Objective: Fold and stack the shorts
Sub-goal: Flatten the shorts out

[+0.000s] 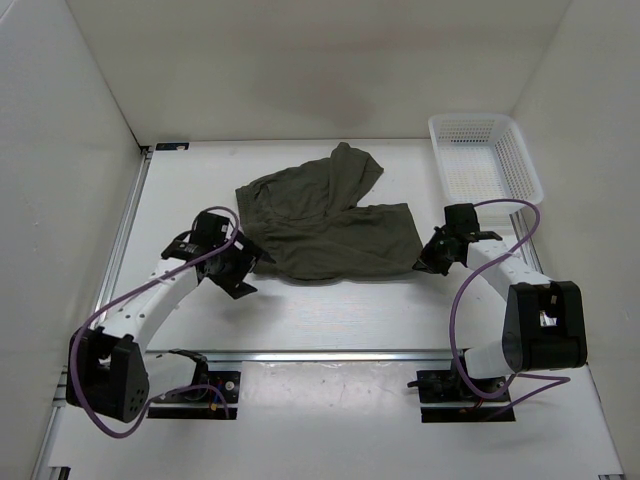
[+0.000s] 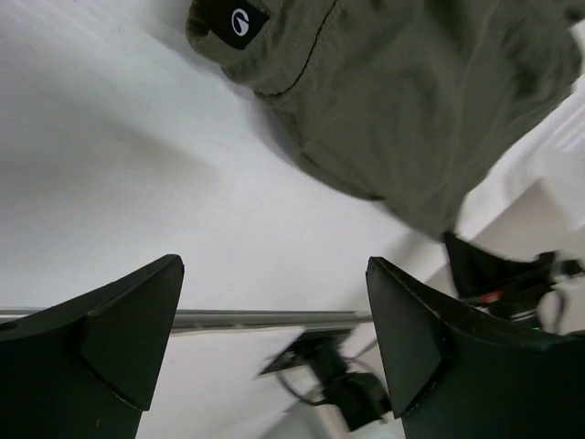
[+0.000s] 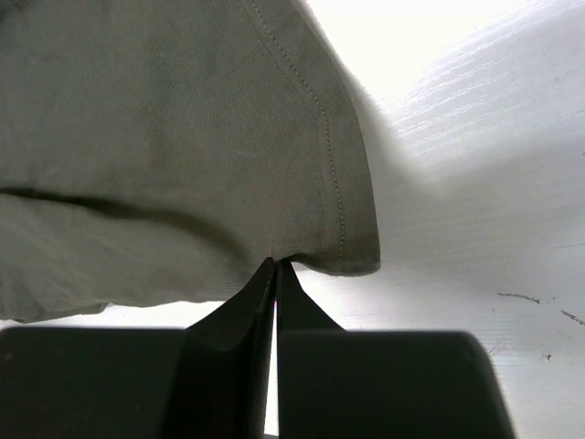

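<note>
Left pincer (image 2: pixel 274 270) apart, empty, beside shorts (image 1: pixel 320 220) | right pincer (image 3: pixel 275 265) together, apparently nipping shorts' hem

The shorts (image 1: pixel 325 225) were soft matte cloth with a stitched hem, basket (image 1: pixel 528 170) looked like white plastic mesh, table (image 1: pixel 330 310) smooth and matte.

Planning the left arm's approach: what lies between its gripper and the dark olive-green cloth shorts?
Only bare white table before the shorts, per the left wrist view.

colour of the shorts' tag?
The tag on the shorts is black with a white logo; left wrist view.
</note>
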`<control>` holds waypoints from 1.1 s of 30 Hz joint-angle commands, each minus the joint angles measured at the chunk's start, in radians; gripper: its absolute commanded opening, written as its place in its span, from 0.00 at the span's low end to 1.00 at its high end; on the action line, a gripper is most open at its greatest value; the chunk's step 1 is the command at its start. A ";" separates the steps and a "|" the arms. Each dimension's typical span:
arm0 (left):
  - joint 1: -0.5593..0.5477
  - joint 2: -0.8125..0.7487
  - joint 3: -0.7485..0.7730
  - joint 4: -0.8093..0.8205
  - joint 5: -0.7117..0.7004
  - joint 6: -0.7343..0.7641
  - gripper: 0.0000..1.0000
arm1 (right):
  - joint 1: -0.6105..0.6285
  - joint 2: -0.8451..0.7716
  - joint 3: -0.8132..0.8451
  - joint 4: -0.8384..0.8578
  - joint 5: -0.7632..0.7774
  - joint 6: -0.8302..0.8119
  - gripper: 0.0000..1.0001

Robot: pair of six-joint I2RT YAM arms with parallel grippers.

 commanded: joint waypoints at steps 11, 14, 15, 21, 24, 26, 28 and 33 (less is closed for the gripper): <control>-0.051 0.081 -0.024 0.110 -0.137 -0.391 0.88 | 0.010 -0.016 0.034 -0.010 -0.020 -0.019 0.00; -0.062 0.109 -0.024 0.110 -0.177 -0.415 0.81 | 0.010 -0.016 0.034 -0.020 -0.020 -0.019 0.00; -0.062 0.122 -0.024 0.110 -0.177 -0.415 0.80 | 0.010 -0.026 0.034 -0.020 -0.020 -0.019 0.00; -0.071 0.182 -0.005 0.110 -0.254 -0.426 0.77 | 0.010 -0.026 0.034 -0.029 -0.020 -0.019 0.00; -0.071 0.219 -0.005 0.110 -0.275 -0.438 0.76 | 0.010 -0.026 0.034 -0.029 -0.020 -0.028 0.00; -0.071 0.248 0.009 0.110 -0.275 -0.448 0.76 | 0.010 -0.026 0.034 -0.029 -0.020 -0.028 0.00; -0.071 0.265 0.022 0.110 -0.285 -0.448 0.76 | 0.010 -0.026 0.034 -0.029 -0.020 -0.028 0.00; -0.071 0.277 0.047 0.110 -0.315 -0.457 0.76 | 0.010 -0.026 0.025 -0.038 -0.020 -0.028 0.00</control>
